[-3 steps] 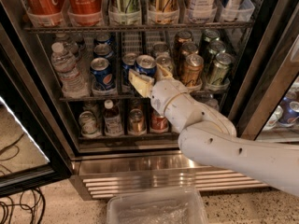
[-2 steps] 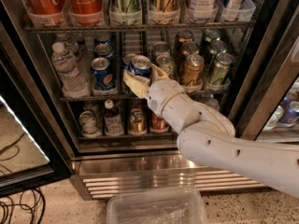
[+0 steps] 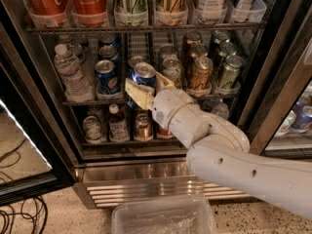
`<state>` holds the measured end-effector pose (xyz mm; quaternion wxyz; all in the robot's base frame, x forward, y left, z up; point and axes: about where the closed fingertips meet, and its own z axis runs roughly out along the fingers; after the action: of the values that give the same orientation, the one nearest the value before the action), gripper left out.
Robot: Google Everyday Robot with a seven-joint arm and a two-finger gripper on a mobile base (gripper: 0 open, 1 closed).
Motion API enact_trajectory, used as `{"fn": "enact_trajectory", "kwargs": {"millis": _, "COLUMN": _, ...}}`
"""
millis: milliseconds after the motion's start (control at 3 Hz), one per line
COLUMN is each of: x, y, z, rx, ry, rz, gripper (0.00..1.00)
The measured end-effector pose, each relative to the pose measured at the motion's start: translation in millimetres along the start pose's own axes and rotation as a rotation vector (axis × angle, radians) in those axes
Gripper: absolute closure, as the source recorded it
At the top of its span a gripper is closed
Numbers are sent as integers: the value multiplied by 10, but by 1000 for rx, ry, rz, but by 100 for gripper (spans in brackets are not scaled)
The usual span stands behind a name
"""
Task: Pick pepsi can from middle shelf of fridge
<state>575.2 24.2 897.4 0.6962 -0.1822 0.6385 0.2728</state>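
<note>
The fridge point(image 3: 275, 77) stands open, with a black frame and a ribbed steel base. My gripper point(image 3: 144, 84) reaches in at the middle shelf point(image 3: 83, 102). Its cream fingers point(image 3: 138, 93) are closed around a dark blue pepsi can point(image 3: 144, 74). The can is tilted and sits at the shelf's front, just above the rail. A second pepsi can point(image 3: 106, 76) stands to its left, with more blue cans behind it. My white arm comes in from the lower right and hides the cans behind the wrist.
A water bottle point(image 3: 68, 71) stands at the shelf's left. A gold can point(image 3: 200, 73) and green cans point(image 3: 229, 70) stand at the right. Two Coca-Cola cans stand at the left of the rack above. A clear plastic bin point(image 3: 163, 219) lies on the floor below. The glass door point(image 3: 22, 145) hangs open at left.
My gripper has shifted slightly left and down with the pepsi can between its fingers. The can now leans and sits nearer the shelf front.
</note>
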Motion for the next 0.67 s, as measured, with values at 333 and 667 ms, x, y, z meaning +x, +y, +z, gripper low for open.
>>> {"fn": "enact_trajectory", "kwargs": {"millis": 333, "x": -43, "y": 389, "z": -298, "rx": -65, "ry": -8, "rz": 20, "gripper": 100}}
{"fn": "enact_trajectory", "kwargs": {"millis": 667, "x": -25, "y": 594, "z": -636, "rx": -109, "ry": -8, "rz": 27, "gripper": 100}}
